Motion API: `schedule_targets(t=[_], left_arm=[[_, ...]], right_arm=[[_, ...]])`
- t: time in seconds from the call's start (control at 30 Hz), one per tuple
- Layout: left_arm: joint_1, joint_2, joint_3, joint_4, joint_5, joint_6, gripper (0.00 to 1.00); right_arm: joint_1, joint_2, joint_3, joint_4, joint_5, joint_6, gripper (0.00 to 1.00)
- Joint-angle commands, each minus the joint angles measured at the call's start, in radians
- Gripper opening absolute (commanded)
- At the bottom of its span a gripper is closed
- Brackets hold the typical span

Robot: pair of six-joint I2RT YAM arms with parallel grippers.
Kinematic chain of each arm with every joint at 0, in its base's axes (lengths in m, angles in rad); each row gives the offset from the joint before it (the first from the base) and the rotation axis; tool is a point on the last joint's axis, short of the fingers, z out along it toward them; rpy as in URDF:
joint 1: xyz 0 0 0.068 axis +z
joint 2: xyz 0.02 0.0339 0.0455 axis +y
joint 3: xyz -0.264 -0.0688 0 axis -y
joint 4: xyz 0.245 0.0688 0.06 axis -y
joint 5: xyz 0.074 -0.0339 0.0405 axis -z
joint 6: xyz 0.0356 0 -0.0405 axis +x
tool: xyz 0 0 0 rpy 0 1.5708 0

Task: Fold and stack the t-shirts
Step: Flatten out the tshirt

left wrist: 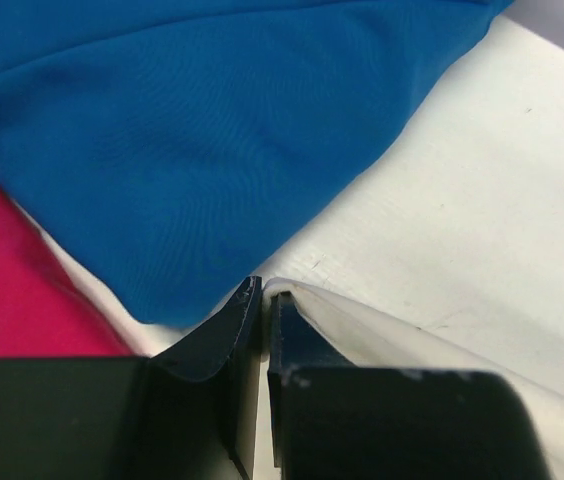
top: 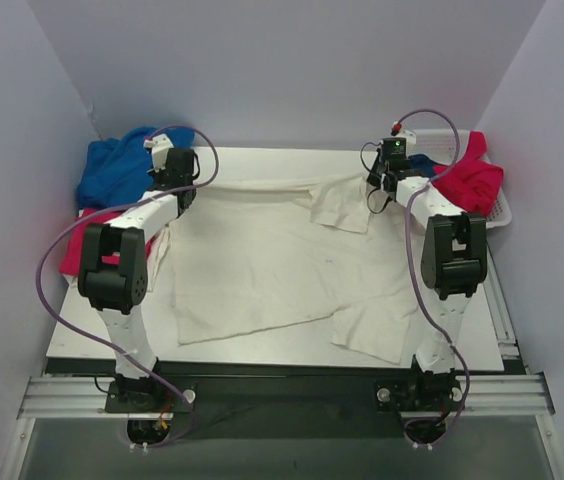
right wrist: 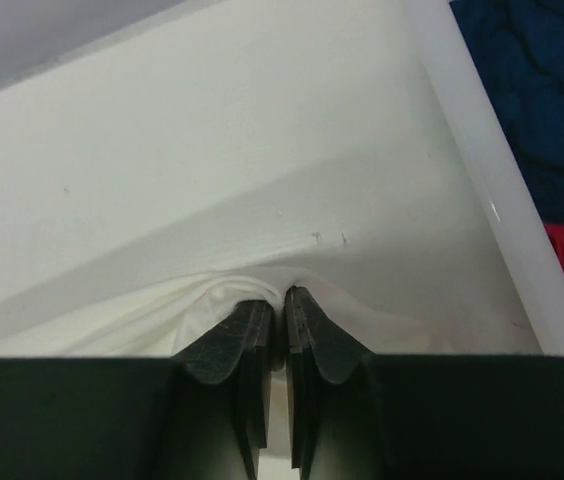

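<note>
A large cream-white t-shirt (top: 272, 255) lies spread over the table, its far edge stretched between both grippers. My left gripper (top: 176, 172) is at the shirt's far left corner, shut on a fold of its cream cloth (left wrist: 382, 330). My right gripper (top: 390, 176) is at the far right corner, shut on bunched cream cloth (right wrist: 222, 300). A royal blue t-shirt (top: 120, 166) (left wrist: 182, 150) lies crumpled at the back left, with a crimson-pink t-shirt (top: 74, 248) (left wrist: 22, 280) beside it. In the wrist views the left gripper (left wrist: 264, 292) and the right gripper (right wrist: 284, 296) both pinch the fabric.
A white lattice basket (top: 497, 212) stands at the back right with a crimson shirt (top: 469, 181) and dark blue cloth (top: 424, 160) in it; its rim (right wrist: 472, 150) runs close to the right gripper. Walls enclose the table on three sides.
</note>
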Motion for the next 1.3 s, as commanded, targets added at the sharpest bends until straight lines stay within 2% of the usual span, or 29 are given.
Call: schedule_targets(t=[0.0, 0.03, 0.13, 0.23, 0.37, 0.4, 0.57, 0.6, 0.73, 0.93, 1.27], left_arm=[[0.013, 0.021, 0.062, 0.072, 0.014, 0.011, 0.0], [0.013, 0.039, 0.083, 0.07, 0.021, 0.013, 0.0], [0.012, 0.08, 0.131, 0.058, 0.034, 0.025, 0.0], [0.012, 0.119, 0.186, 0.041, 0.045, 0.039, 0.0], [0.013, 0.147, 0.228, 0.032, 0.068, 0.039, 0.0], [0.012, 0.151, 0.235, 0.027, 0.069, 0.039, 0.0], [0.013, 0.154, 0.237, 0.023, 0.074, 0.037, 0.0], [0.013, 0.154, 0.231, 0.023, 0.08, 0.036, 0.0], [0.012, 0.148, 0.215, 0.026, 0.1, 0.028, 0.0], [0.013, 0.14, 0.2, 0.024, 0.109, 0.021, 0.0], [0.013, 0.131, 0.182, 0.03, 0.123, 0.008, 0.0]], right_arm=[[-0.016, 0.06, 0.139, 0.019, 0.05, -0.031, 0.15], [-0.015, 0.072, 0.167, -0.001, 0.055, -0.038, 0.34], [-0.015, 0.105, 0.255, -0.05, 0.084, -0.054, 0.64], [-0.013, 0.088, 0.258, -0.072, 0.096, -0.054, 0.7], [-0.01, 0.046, 0.217, -0.09, 0.058, -0.039, 0.65], [-0.009, 0.045, 0.203, -0.09, 0.024, -0.019, 0.6], [0.0, 0.029, 0.086, -0.127, -0.019, 0.04, 0.5], [-0.001, 0.029, 0.076, -0.127, -0.023, 0.049, 0.45], [-0.006, 0.043, 0.052, -0.155, -0.079, 0.084, 0.36], [-0.001, 0.019, -0.003, -0.162, -0.165, 0.123, 0.31], [0.031, 0.009, -0.092, -0.156, -0.2, 0.155, 0.32]])
